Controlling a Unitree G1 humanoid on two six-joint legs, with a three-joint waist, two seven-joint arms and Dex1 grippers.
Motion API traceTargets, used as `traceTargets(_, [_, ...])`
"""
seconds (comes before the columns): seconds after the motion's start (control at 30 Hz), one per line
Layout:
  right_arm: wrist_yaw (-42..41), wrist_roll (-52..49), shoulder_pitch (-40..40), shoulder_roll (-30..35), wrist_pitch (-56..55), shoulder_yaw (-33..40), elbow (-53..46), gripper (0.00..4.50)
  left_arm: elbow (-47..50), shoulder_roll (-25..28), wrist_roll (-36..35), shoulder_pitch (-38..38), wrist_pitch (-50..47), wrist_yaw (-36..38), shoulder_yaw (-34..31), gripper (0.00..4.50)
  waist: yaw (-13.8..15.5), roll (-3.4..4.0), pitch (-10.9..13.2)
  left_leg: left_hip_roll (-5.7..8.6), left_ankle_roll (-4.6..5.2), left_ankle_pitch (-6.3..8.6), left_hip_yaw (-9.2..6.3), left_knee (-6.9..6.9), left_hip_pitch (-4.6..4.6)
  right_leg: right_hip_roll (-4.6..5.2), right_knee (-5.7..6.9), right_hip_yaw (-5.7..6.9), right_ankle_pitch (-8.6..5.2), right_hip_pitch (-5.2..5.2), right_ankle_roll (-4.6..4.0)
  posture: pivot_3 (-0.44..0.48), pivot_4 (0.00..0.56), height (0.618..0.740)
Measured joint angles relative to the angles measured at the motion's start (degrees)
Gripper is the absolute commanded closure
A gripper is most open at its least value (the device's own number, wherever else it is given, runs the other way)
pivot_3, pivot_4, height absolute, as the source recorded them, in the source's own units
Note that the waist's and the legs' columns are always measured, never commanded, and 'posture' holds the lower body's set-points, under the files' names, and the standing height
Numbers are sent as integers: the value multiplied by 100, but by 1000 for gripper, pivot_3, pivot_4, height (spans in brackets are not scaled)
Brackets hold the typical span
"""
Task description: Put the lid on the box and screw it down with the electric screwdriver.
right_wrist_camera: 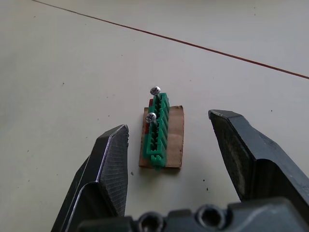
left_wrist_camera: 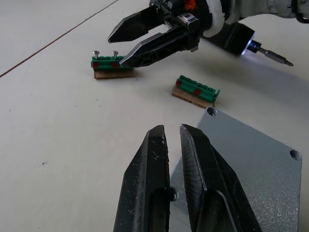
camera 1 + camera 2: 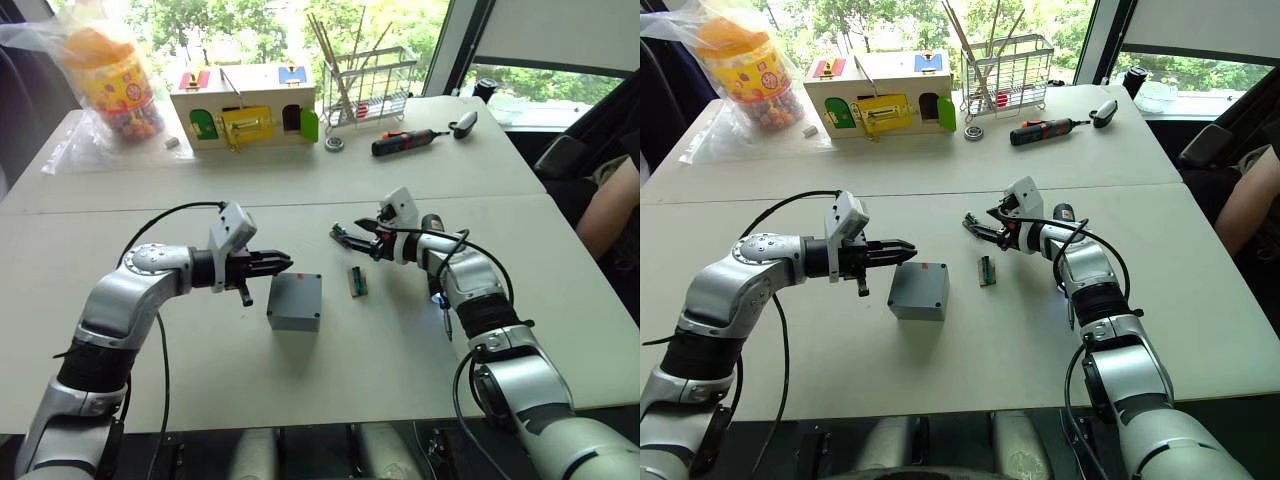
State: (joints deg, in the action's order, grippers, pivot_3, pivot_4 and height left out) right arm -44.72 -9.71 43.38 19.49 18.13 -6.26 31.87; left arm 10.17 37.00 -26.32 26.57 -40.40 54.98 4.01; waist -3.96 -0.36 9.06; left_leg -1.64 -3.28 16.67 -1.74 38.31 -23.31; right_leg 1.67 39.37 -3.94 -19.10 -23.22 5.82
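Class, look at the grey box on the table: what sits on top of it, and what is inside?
The lid already lies on the box, its corner screw holes empty. The lid covers the inside, so the contents cannot be seen.

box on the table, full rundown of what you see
The box is a small square one of grey plastic, standing flat on the white table with its lid already on; two corner screw holes look unfilled. Nothing grips it: the left hand hovers beside its upper corner, fingers nearly together. A green strip lies nearby, apart.
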Motion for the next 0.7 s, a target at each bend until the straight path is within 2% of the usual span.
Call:
traceTargets(0.03, [11,1,5,-14,-2,4,1,2351,-1,0,9,-1,2,1,1,4054,-1,0,0,0,0,0,0,0,0,0,0,0,0,0,0,0,150,736])
traceTargets(0.17, [31,0,21,-68,-19,9,1,4308,-6,-1,50,-7,9,6,35,4054,2,0,0,0,0,0,0,0,0,0,0,0,0,0,0,0,150,736])
traceTargets(0.2, [31,-1,25,-78,-29,16,1,4419,-9,-1,65,-19,12,7,44,4054,1,0,0,0,0,0,0,0,0,0,0,0,0,0,0,0,150,736])
traceTargets(0.7, [43,-30,25,-79,4,167,-124,4419,-140,-3,82,-105,145,18,92,4054,1,0,0,0,0,0,0,0,0,0,0,0,0,0,0,0,150,736])
